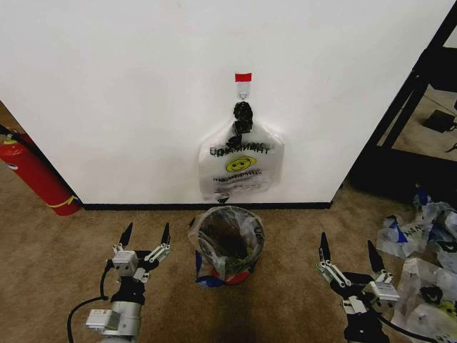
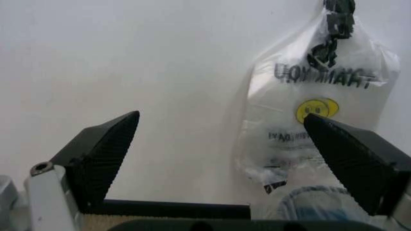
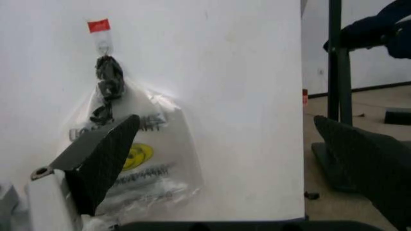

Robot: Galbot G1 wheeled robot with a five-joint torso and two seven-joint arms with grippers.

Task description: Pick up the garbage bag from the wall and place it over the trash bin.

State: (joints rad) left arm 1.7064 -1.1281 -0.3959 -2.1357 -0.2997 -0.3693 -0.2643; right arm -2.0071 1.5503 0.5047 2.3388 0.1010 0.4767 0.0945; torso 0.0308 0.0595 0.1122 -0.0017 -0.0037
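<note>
The garbage bag (image 1: 253, 236), thin see-through plastic with blue patches, lies draped over the rim of the trash bin (image 1: 241, 276), a small round black bin with a red base on the carpet by the wall (image 1: 128, 93). Its bluish plastic also shows in the left wrist view as the garbage bag (image 2: 314, 204). Above it, a translucent white smiley bag (image 1: 240, 168) with a black knot hangs from the red-topped hook (image 1: 243, 80). My left gripper (image 1: 147, 230) stands open left of the bin, my right gripper (image 1: 348, 243) open to its right. Both hold nothing.
A red fire extinguisher (image 1: 36, 175) leans at the far left by the black baseboard (image 1: 143, 206). A black metal rack (image 1: 407, 107) stands at the right. Several loose plastic bags (image 1: 428, 257) lie on the carpet at the right edge.
</note>
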